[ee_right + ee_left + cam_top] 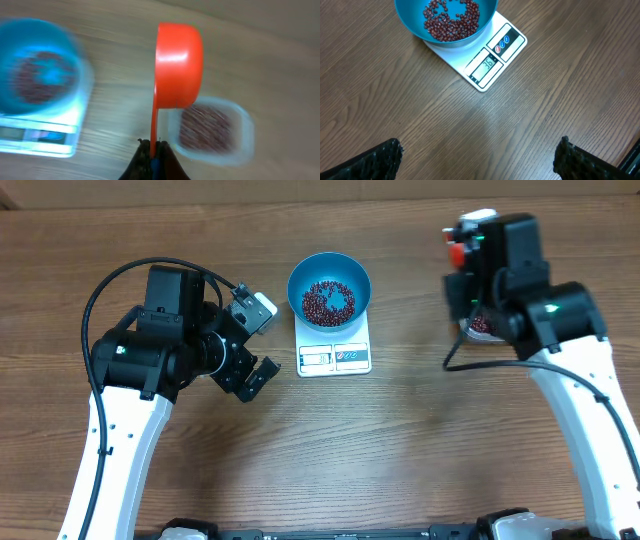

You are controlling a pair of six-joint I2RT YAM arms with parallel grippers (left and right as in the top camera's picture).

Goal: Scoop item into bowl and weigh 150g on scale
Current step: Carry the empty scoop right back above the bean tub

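Beans (328, 301) lie in the blue bowl (298, 278) on the white scale (335, 358) and in the clear tub (207, 131). The right gripper (152, 149) pinches the orange scoop (179, 65) by its handle; the left gripper (477, 160) stands wide, empty. Light loose grains probably spill easily: keep the scoop level.

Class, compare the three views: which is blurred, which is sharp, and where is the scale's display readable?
Right wrist view: motion-blurred, bowl and tub smeared, orange scoop crisper. Left wrist view: sharp, scale display legible. Overhead: sharp, evenly lit, display too small to read.
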